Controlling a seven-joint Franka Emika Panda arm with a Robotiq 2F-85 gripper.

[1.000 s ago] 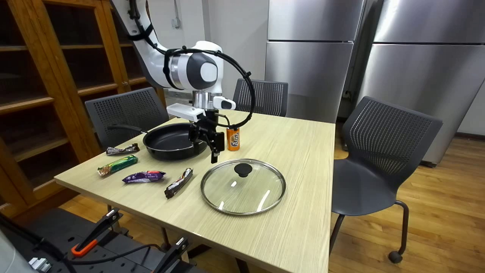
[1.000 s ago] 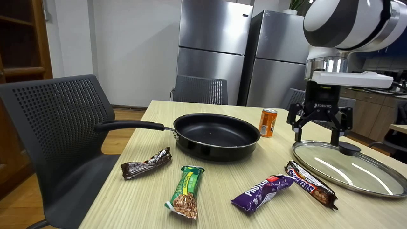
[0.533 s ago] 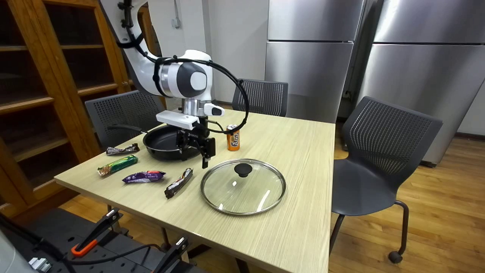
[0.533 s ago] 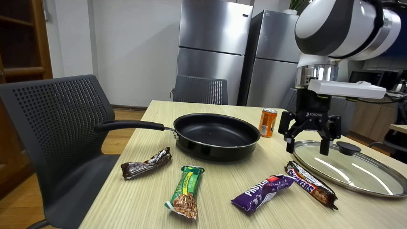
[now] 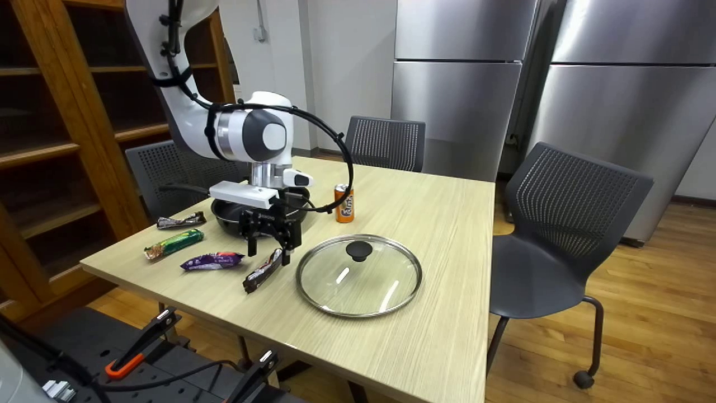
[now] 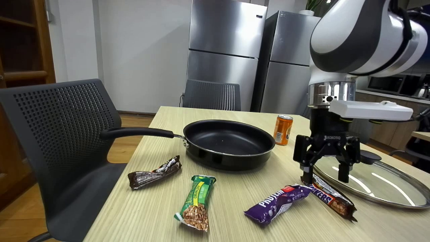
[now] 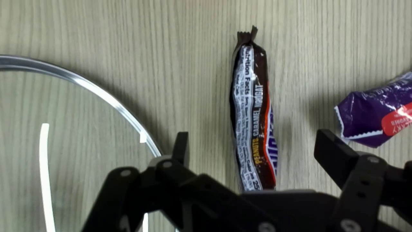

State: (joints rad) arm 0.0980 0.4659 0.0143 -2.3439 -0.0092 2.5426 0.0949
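My gripper (image 5: 269,253) is open and empty, pointing down above the Snickers bar (image 5: 262,274). In the wrist view the brown bar (image 7: 254,112) lies lengthwise between the two spread fingers (image 7: 253,145), its lower end hidden behind the gripper. In an exterior view the fingers (image 6: 325,176) hang over the far end of the bar (image 6: 332,199) and hide part of its label. A purple protein bar (image 6: 278,204) lies beside it, near the right finger in the wrist view. The glass lid (image 5: 358,288) with a black knob lies on the other side, near the left finger.
A black frying pan (image 6: 228,159) stands behind the gripper, its handle over the table's edge. An orange Fanta can (image 5: 344,204) stands beside the pan. A green bar (image 6: 197,201) and another brown bar (image 6: 154,173) lie on the table (image 5: 436,336). Chairs (image 5: 548,268) stand around it.
My arm has come down and moved from between the pan and the lid to over the Snickers bar. The gripper stays open. The objects on the table have not moved.
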